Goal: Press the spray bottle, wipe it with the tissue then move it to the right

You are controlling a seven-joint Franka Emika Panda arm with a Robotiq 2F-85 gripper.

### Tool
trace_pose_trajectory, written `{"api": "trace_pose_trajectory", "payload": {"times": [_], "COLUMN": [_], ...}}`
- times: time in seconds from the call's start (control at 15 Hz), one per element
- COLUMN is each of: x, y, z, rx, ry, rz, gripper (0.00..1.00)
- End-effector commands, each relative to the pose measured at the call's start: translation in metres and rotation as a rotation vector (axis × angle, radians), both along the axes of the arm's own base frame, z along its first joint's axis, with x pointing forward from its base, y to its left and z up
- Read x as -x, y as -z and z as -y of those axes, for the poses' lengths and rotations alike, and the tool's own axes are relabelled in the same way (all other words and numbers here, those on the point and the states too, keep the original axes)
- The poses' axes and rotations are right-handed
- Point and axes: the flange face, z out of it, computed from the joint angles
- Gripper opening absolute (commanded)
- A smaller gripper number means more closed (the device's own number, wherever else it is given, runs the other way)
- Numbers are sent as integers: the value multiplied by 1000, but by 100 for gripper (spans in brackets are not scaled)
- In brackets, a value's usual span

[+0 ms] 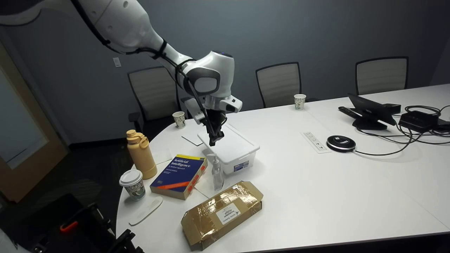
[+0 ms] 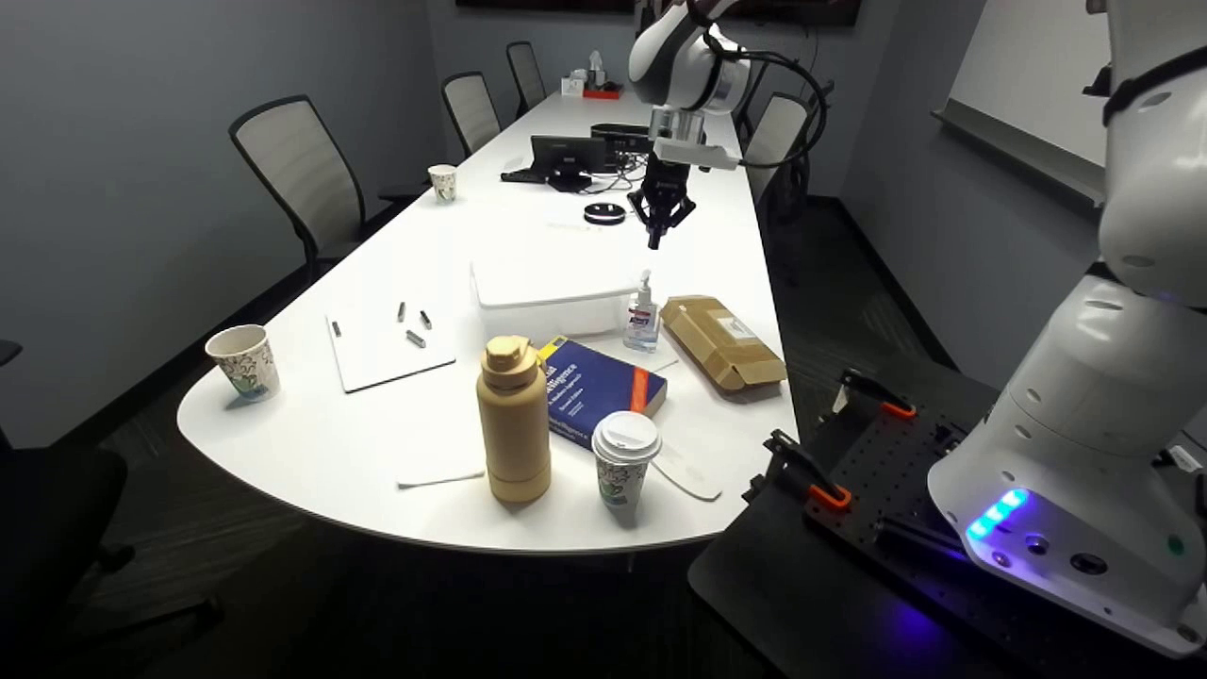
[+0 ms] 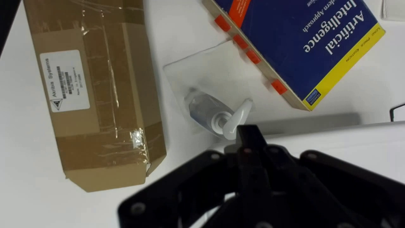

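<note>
Bright tabletop (image 1: 334, 193), glare on carton (image 3: 99, 98), blurred tool (image 3: 255, 139)

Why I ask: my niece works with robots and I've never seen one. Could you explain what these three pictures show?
The machine is a single white robot arm; the black gripper at its end acts as its hand. Two pictures come from cameras standing outside the robot; the close-up looks past the gripper from a camera on its wrist. On the white table are a clear spray bottle, a blue book, a cardboard box, a lidded plastic bin, a tan bottle and a lidded paper cup, among other things. The gripper is shut and seems to hold nothing.
</note>
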Motion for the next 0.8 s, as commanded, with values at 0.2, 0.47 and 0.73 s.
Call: {"api": "trace_pose_trajectory", "payload": {"times": [0.2, 0.47, 0.73], "x": [-2, -8, -14], "y": [30, 38, 37], "z": [-4, -9, -8], "rx": [-45, -42, -29], "ry": [-7, -19, -20], "rz": [-8, -6, 4], "gripper": [0, 0, 0]}}
